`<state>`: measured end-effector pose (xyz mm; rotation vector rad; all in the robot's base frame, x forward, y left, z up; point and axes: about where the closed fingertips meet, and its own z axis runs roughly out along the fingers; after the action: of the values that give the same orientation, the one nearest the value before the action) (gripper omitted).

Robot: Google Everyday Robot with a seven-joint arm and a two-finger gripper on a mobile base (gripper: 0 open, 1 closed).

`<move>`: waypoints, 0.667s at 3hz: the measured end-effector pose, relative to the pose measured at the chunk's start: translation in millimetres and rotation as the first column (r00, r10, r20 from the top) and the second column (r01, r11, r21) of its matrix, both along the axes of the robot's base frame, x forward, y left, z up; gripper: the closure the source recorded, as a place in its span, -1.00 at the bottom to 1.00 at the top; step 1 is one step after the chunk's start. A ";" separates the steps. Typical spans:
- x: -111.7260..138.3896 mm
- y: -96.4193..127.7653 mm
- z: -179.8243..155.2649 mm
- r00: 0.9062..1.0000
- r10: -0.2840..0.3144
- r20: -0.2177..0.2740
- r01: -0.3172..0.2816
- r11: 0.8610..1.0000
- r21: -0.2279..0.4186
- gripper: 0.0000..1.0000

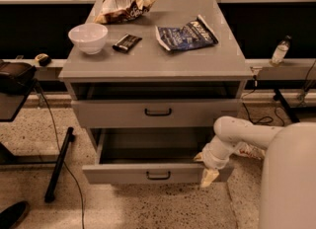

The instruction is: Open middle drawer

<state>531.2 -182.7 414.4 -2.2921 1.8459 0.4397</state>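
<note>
The middle drawer (123,173) is sitting low in the cabinet under the bench (163,62). It is standing pulled well out toward 6 o'clock, with its plain grey inside showing. Its front panel is running lengthwise from 9 o'clock to 3 o'clock, and its black bar handle (158,175) is sitting at the centre.

The gripper (204,168) is hanging at the 3 o'clock end of that front panel, right against the drawer's corner. It is partly spread, not pressed together. From the gripper, the handle is lying at 9 o'clock and the bulk of the drawer is stretching the same way. The single arm is reaching in from 3 o'clock. Any further opening is looking like a pull straight toward 6 o'clock, across the panel's long axis. Working from one end is risking the drawer skewing on its runners.

By count, two drawers are showing, each with one handle. The taller upper drawer (113,113) is standing only slightly out. On the bench one white bowl (88,37), one dark bar (127,42) and two snack bags are lying: a crumpled chip bag (126,6) and a blue bag (186,33).
</note>
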 end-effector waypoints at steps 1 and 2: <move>-20.2 11.4 13.2 1.000 0.021 -0.009 -0.021 1.000 0.019 -0.10; -47.4 20.3 35.4 1.000 0.027 -0.006 -0.027 0.999 0.035 -0.08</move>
<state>483.9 -162.3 449.8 -2.2980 1.7981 0.4793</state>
